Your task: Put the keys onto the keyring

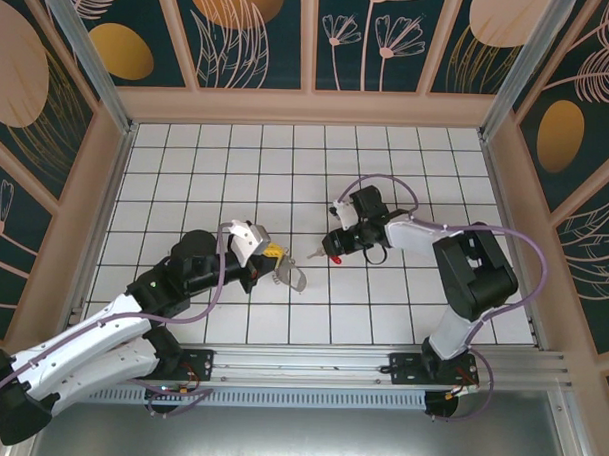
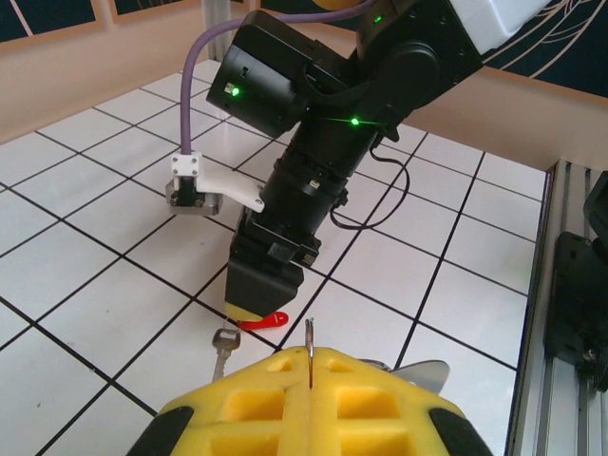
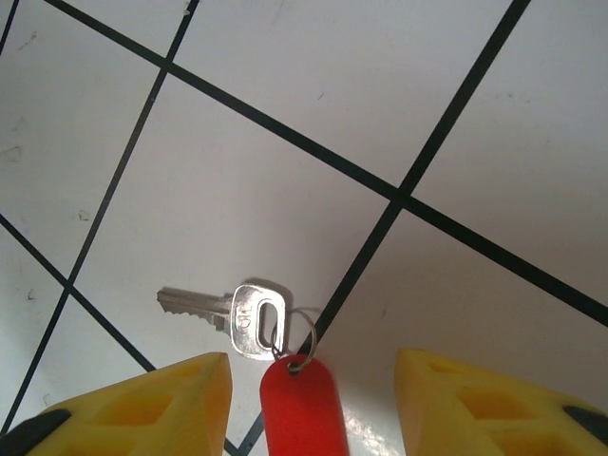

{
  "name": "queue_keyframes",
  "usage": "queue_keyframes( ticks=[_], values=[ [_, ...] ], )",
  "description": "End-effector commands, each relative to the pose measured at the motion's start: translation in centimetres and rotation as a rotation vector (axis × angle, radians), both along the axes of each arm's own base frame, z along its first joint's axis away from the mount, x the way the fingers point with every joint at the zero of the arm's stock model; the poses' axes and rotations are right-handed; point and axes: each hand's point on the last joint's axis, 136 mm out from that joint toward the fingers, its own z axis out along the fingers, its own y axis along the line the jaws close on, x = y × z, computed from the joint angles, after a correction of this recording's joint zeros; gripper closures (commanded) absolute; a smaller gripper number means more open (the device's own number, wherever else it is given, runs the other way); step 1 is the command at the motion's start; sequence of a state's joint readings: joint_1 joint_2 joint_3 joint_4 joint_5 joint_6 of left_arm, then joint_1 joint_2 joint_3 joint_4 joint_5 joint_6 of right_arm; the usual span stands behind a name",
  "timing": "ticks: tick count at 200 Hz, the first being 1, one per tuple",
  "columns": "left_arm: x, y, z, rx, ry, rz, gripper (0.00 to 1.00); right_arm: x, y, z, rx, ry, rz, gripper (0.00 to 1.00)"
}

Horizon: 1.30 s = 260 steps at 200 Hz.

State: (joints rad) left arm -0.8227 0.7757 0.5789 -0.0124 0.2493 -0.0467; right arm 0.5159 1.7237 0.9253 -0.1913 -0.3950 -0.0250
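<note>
A silver key point(image 3: 249, 318) lies flat on the white tiles, joined by a small wire ring point(image 3: 310, 328) to a red tag point(image 3: 299, 408). My right gripper point(image 3: 313, 380) is open and low over the floor, with the red tag between its yellow fingers and a gap on each side. From the left wrist, that key point(image 2: 222, 350) and tag point(image 2: 268, 320) show under the right gripper point(image 2: 258, 306). My left gripper point(image 2: 310, 356) is shut on the keyring point(image 2: 309, 332), a thin metal ring seen edge-on. A silvery piece point(image 2: 432, 373) sticks out beside the fingers. From above, the left gripper point(image 1: 272, 253) faces the right gripper point(image 1: 334, 251).
The tiled table point(image 1: 237, 166) is walled in by wooden borders and patterned panels. An aluminium rail point(image 1: 380, 366) carries both arm bases along the near edge. The right arm's purple cable point(image 1: 386, 181) loops above its wrist.
</note>
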Motion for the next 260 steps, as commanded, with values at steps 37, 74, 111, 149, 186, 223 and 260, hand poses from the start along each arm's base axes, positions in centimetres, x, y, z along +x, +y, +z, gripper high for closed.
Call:
queue_keyframes(
  ticks=[37, 74, 111, 149, 186, 223, 260],
  values=[
    [-0.1, -0.2, 1.4, -0.042, -0.024, -0.011, 1.0, -0.4, 0.9, -0.4, 0.006, 0.069, 0.053, 0.62],
    [-0.2, -0.2, 1.7, -0.05, -0.032, -0.018, 1.0, -0.5, 0.9, -0.9, -0.01, 0.08, 0.054, 0.64],
    [-0.3, -0.1, 1.8, -0.052, -0.035, -0.017, 1.0, -0.7, 1.1, -1.3, -0.011, 0.091, 0.064, 0.65],
    [-0.4, -0.2, 1.8, -0.053, -0.033, -0.022, 1.0, -0.6, 1.3, -1.1, -0.01, 0.082, 0.066, 0.68],
    [-0.4, -0.2, 2.0, -0.058, -0.036, -0.021, 1.0, -0.7, 1.5, -0.9, -0.015, 0.08, 0.073, 0.69],
    [-0.5, -0.2, 2.1, -0.06, -0.036, -0.023, 1.0, -0.6, 1.3, -1.1, -0.028, 0.076, 0.066, 0.71],
    [-0.5, -0.2, 2.1, -0.06, -0.036, -0.023, 1.0, -0.5, 1.3, -1.3, -0.033, 0.074, 0.062, 0.72]
  ],
)
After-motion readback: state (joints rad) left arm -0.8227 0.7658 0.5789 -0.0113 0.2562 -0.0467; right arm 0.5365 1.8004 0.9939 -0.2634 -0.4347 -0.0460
